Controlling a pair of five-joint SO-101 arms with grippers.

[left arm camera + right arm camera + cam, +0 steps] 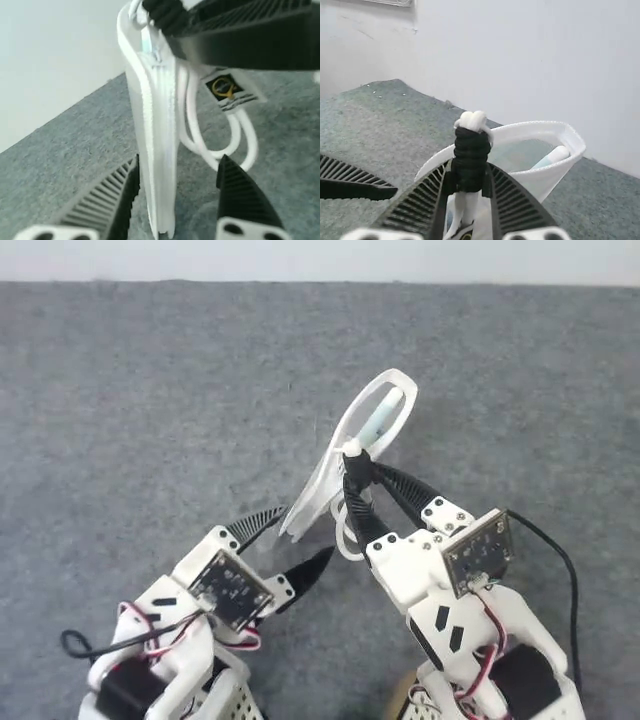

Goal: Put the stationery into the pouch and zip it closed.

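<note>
Above the grey felt-like desk [150, 390] a white translucent zip pouch [318, 495] hangs on edge, its far end gaping around a pale blue pen [380, 420], the right hand [352, 465] clamped on its white-tipped zip pull [352, 448] and the left hand [305, 532] spread wide at its near end.

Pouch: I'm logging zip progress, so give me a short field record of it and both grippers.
pouch: white, held up on edge, mouth open at far end
contents: one pen-like item in the open end
zip: partly closed
right gripper: shut on zip pull cord
left gripper: open, fingers either side of pouch's near end
</note>
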